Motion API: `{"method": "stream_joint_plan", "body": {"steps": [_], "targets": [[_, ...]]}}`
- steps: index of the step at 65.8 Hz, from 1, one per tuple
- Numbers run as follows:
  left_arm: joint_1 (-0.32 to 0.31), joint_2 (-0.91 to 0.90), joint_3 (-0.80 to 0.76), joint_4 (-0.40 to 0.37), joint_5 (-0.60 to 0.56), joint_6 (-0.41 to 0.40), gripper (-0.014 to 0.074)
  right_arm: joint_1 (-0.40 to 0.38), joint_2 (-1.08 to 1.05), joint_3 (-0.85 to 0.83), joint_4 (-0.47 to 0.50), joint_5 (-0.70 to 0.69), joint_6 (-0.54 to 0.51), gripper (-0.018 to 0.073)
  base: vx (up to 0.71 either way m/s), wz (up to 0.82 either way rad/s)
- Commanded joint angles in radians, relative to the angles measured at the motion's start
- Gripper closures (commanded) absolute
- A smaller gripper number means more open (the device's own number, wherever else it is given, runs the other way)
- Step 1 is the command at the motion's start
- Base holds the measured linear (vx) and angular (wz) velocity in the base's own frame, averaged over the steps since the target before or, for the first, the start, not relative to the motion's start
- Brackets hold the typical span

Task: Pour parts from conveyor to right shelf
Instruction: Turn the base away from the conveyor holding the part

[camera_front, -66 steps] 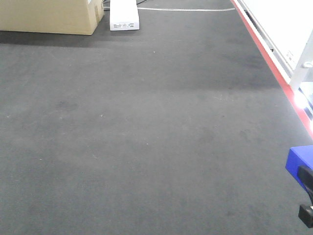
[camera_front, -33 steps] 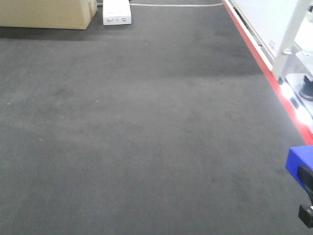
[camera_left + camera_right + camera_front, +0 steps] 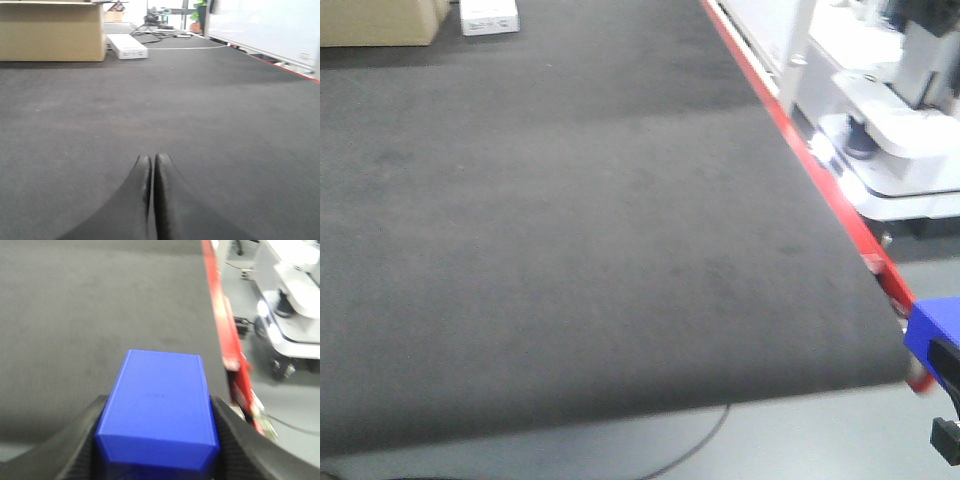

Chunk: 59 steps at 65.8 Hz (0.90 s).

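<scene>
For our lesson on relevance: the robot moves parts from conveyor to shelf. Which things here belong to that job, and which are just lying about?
Job: blue block, held in the right gripper; dark conveyor.
Lying about: cardboard box; flat white box; white machine beyond the red edge.

The front view is smeared and fuzzy all over. The dark conveyor point(image 3: 570, 220) has a darker shadow band across its far part. Past its red edge, the white machine point(image 3: 910, 120) glares — too bright to see well. Up close in the wrist views, the blue block point(image 3: 157, 410) and the left gripper point(image 3: 151, 165) look soft and blurry.
</scene>
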Motion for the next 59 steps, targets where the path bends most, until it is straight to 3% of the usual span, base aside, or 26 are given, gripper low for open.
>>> {"method": "stream_joint_plan", "body": {"steps": [1, 27, 59], "targets": [[0.003, 0.018, -0.020, -0.008, -0.078, -0.008, 0.0603, 0.001, 0.006, -0.028, -0.008, -0.085, -0.009, 0.0568, -0.34, -0.28], [0.003, 0.018, -0.020, -0.008, -0.078, -0.008, 0.0603, 0.001, 0.006, -0.028, -0.008, -0.085, -0.008, 0.0568, -0.33, -0.42], [0.003, 0.018, -0.020, -0.008, -0.078, -0.008, 0.0603, 0.001, 0.006, -0.028, -0.008, -0.085, -0.008, 0.0568, -0.26, -0.86]]}}
